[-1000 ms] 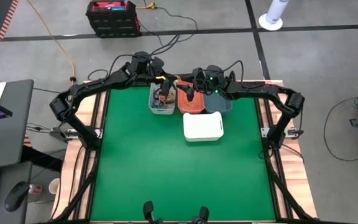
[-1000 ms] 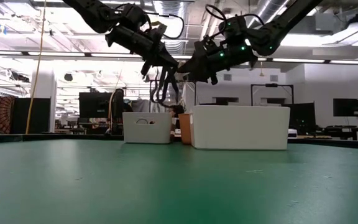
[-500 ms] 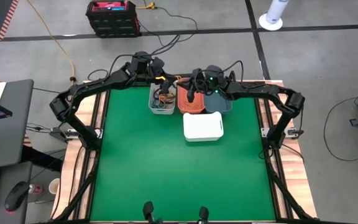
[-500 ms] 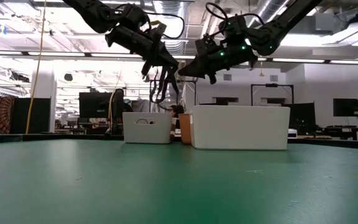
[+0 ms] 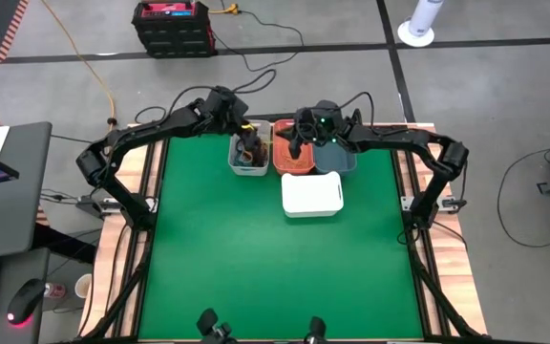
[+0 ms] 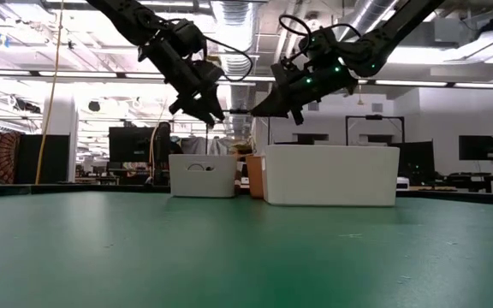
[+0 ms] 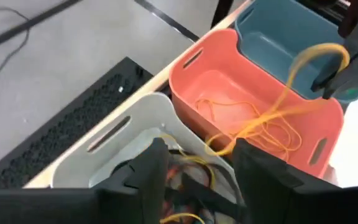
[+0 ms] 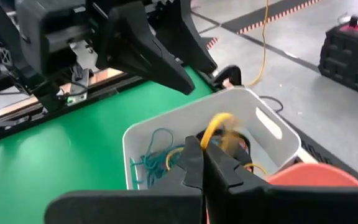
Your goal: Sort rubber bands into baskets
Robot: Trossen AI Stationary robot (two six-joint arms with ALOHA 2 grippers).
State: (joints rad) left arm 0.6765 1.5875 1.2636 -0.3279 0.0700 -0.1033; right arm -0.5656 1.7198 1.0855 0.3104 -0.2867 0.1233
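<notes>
Right hand (image 8: 205, 163), clenched on a yellow-orange rubber band (image 7: 303, 59), must next drop it into the coral-orange basket (image 7: 229, 81); left hand (image 7: 194, 180) hangs released over the light grey basket (image 5: 239, 164).

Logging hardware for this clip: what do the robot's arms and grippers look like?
Both arms are dark, jointed and slim, with black cables looping over the wrists. The left gripper has dark, angular fingers. The right gripper matches, and green indicator lights glow on its wrist housing.

Two matte black jointed arms, angular links, loose black cables looping off the wrists. Right pincer (image 6: 264, 107) wrist shows small green lights. Left pincer (image 7: 194, 165): blocky dark fingers.
</notes>
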